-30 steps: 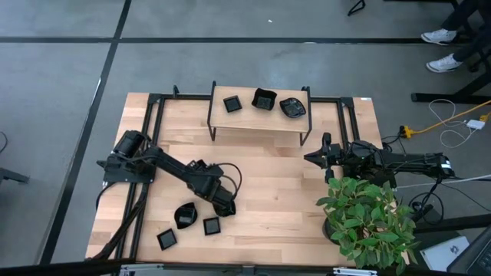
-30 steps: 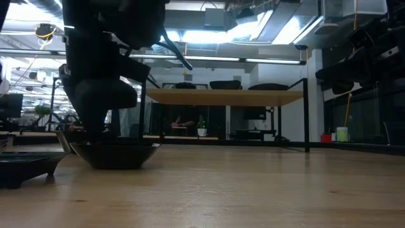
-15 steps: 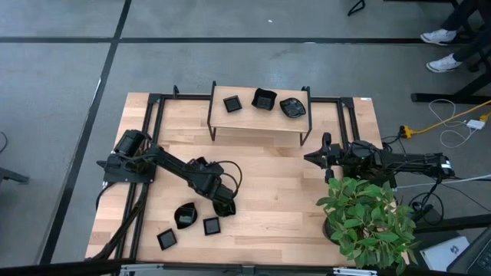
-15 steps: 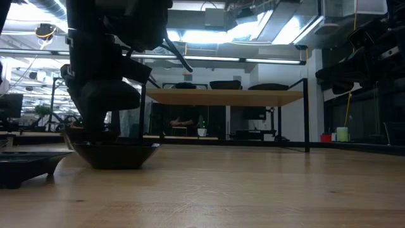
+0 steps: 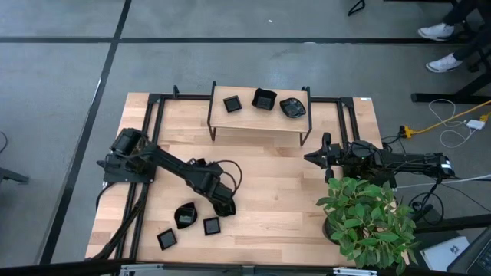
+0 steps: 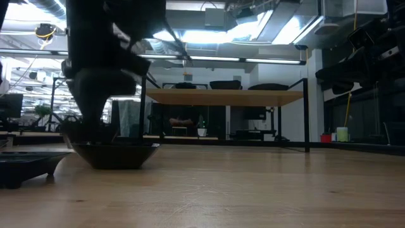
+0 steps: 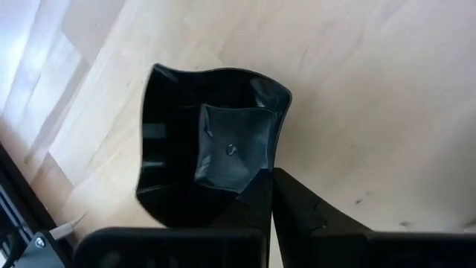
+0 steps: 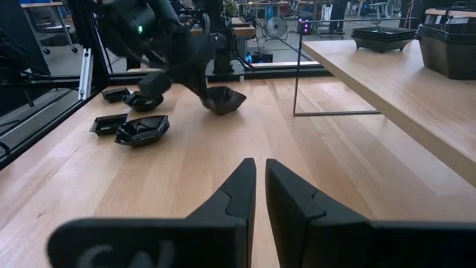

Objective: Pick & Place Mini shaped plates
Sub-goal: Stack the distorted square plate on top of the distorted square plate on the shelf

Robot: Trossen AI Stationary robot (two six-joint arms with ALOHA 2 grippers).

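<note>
My left gripper is shut on a wavy-edged black mini plate that is just being lifted off the table; this plate also shows in the low view and the right wrist view. Four more mini plates lie on the table near its front edge. Three others rest on the raised wooden shelf at the back. My right gripper waits slightly open and empty at the table's right side, clear of all plates. My left gripper pinches the plate's rim near one corner between its two fingers, one finger over the plate's inside and one outside. The fingers come from above, slanting down. The plate hangs tilted from the fingers, just off the table.
A potted green plant stands at the front right, beside my right arm. A black metal frame runs along the table's back and left sides. The shelf's thin legs stand at the back. Bare wood lies between the arms.
My left gripper's wrist has shifted slightly above the plate. The plate has risen a little with the gripper.
</note>
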